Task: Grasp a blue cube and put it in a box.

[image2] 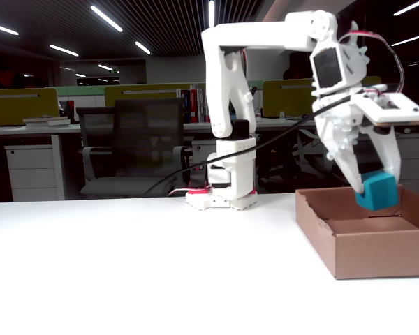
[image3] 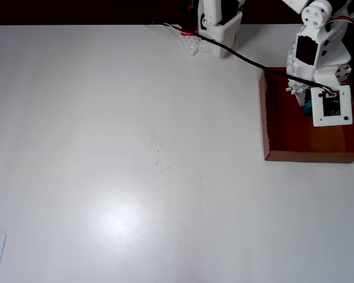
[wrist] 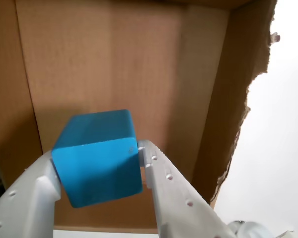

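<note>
there, tilted blue cube (wrist: 97, 156), no long axis, in clenched pincer (wrist: 97, 166) over box (wrist: 139, 64)

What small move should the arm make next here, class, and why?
Probably open the gripper and let go. It holds the blue cube between both fingers, and in the fixed view the cube hangs over the box, just above its floor.

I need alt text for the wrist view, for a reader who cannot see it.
The tool grips a blue cube between two white fingers, above the brown floor of an open cardboard box. The box's torn wall and white table are at right.
</note>
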Tool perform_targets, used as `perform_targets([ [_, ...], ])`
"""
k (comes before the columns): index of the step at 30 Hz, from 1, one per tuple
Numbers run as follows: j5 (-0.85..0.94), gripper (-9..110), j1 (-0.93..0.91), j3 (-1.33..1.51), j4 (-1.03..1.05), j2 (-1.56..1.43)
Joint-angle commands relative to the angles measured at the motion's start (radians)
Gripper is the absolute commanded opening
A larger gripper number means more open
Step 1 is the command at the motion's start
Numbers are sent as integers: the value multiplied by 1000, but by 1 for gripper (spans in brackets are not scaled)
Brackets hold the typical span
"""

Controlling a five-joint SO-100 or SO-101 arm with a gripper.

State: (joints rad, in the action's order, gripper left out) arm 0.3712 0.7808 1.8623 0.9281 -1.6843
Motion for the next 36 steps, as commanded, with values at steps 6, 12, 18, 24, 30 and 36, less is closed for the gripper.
perform_targets([
  [6, -25, 13, 34, -37, -94, 107],
  [12, -26, 13, 43, -54, -126, 163],
  [18, -26, 13, 41, -63, -129, 195],
  [24, -26, 17, 41, -63, -130, 207],
  [30, -26, 24, 41, -66, -120, 201],
  [36, -28, 32, 43, -67, -98, 176],
])
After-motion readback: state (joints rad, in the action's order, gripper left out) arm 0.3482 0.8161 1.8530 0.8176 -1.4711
